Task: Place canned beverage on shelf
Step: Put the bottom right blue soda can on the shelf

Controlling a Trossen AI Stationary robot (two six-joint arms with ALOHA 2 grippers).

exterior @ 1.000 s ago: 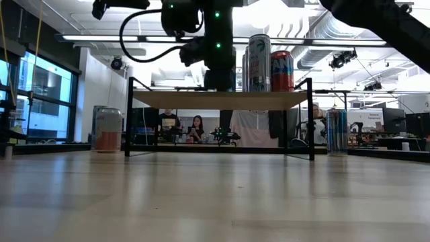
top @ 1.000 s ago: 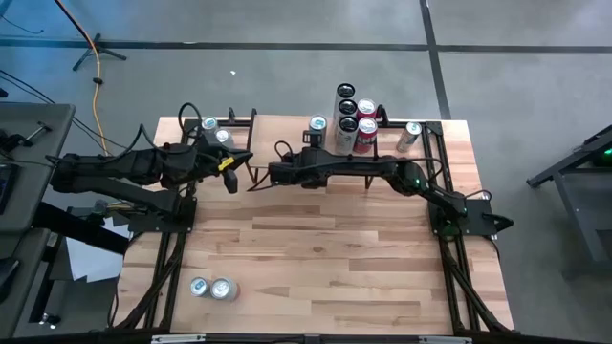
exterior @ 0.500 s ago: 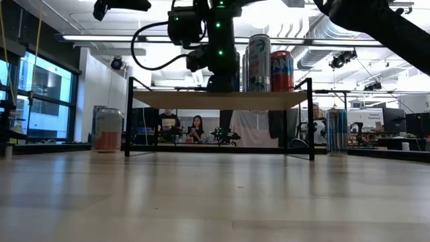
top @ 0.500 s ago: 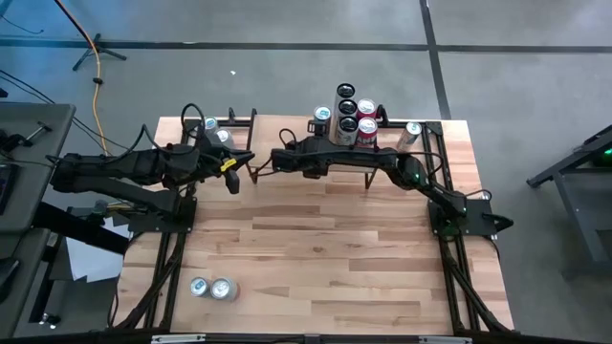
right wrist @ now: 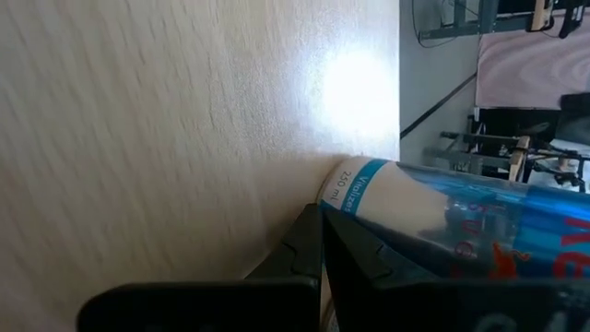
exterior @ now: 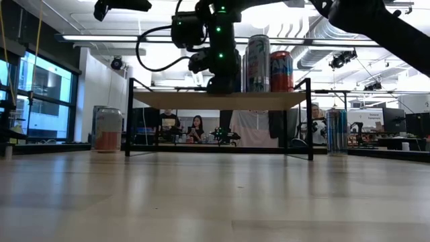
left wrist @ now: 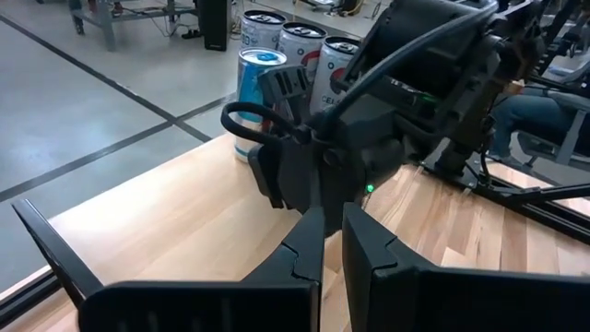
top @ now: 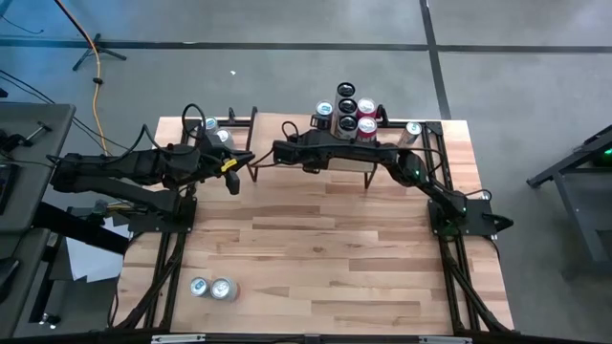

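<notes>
A blue-and-silver canned beverage (top: 325,110) stands upright on the shelf (exterior: 175,100), a light wood top on black legs at the table's far side. Several more cans (top: 356,107) stand just to its right on the same top. My right gripper (right wrist: 321,242) is shut, reaches over the shelf and slants down beside the can's foot. My left gripper (left wrist: 332,242) is shut on nothing and hangs over the table left of the shelf, pointing at the right arm. My right gripper touches the can with the outer side of one shut finger (right wrist: 355,256), laid against the can's side wall near its bottom end (right wrist: 361,205). The fingers slant down from the table's near side. The can stands upright on the shelf top.
Two cans (top: 217,131) stand on the table left of the shelf and one (top: 411,134) to its right. Two more (top: 210,288) sit near the table's near left corner. The middle of the table (top: 316,248) is bare wood.
My right gripper has swung toward the table's far edge over the shelf, shut all the while. The blue-and-silver can has slid along the shelf top ahead of it, still upright, and now stands closer to the other cans.
</notes>
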